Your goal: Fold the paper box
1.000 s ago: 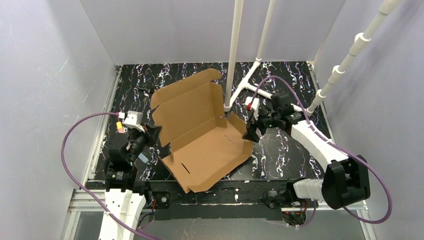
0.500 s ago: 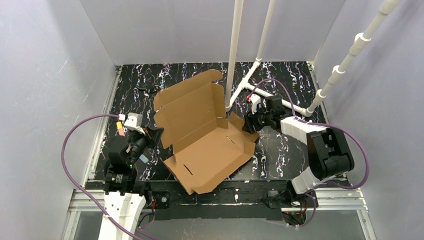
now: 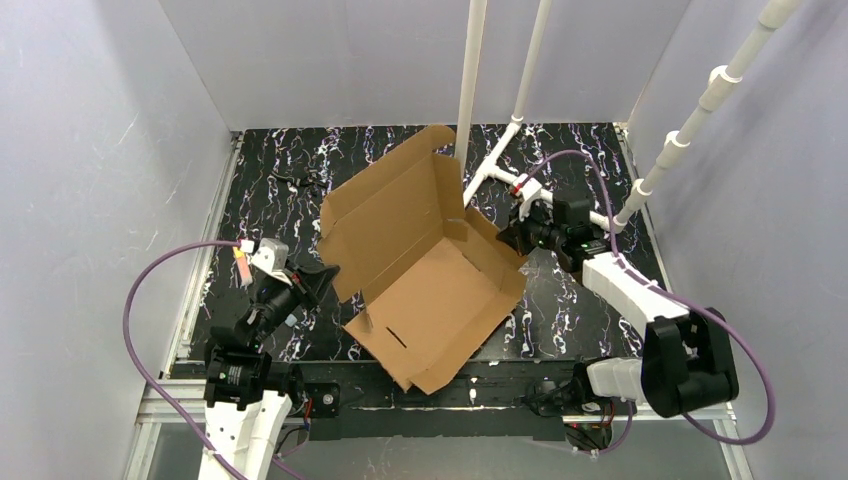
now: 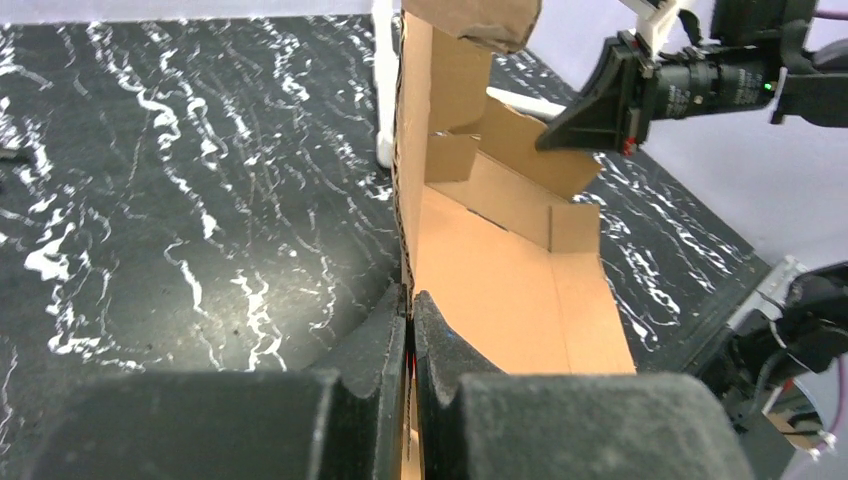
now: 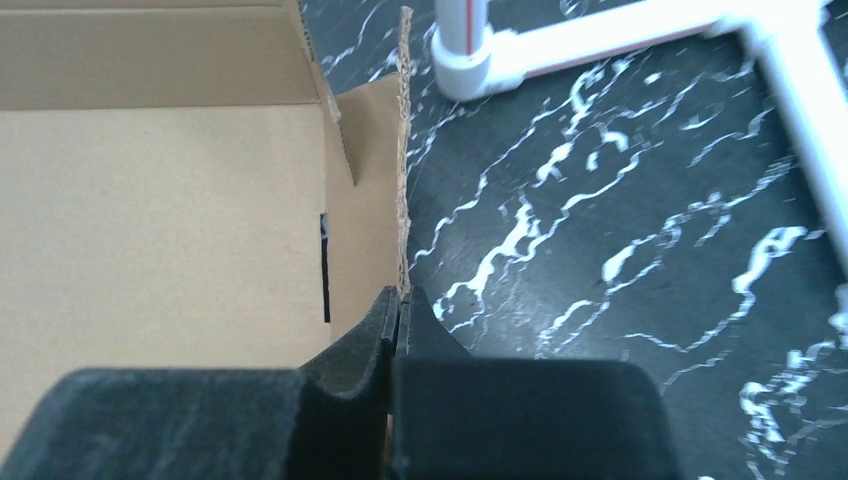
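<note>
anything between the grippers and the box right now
Nothing visible. The left gripper is shut on the left wall of the box and the right gripper on its right flap. A white pipe stands close behind the raised lid.

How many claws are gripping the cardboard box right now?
2: the left claw pinches the left edge of the paper box, and the right claw pinches its right side flap.

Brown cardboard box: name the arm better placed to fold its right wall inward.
Right, likely: the right hand is shut on that wall's edge; the left hand pinches the brown corrugated cardboard box opposite.
</note>
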Tool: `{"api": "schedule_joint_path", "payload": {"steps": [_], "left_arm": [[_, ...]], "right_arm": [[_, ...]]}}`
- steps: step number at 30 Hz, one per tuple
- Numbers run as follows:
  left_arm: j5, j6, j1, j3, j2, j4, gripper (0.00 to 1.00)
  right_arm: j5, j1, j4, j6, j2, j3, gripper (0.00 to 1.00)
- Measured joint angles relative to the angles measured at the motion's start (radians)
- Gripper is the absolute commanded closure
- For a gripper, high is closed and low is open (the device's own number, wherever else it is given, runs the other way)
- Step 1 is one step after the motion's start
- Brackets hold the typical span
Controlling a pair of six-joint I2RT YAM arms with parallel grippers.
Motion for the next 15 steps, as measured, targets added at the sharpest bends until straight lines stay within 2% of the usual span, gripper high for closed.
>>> {"api": "schedule_joint_path", "payload": {"steps": [8, 15], "left_arm": [[0.094, -0.061, -0.021, -0.033, -0.002, 0.132, 1.00], [0.106, -0.062, -0.086, -0.018, 0.243, 0.226, 1.00]], "right_arm": [[0.007, -0.063, 0.018, 0.010, -0.077, 0.000, 0.99], [0.022, -0.077, 0.047, -0.013, -0.077, -0.009, 0.99]]}}
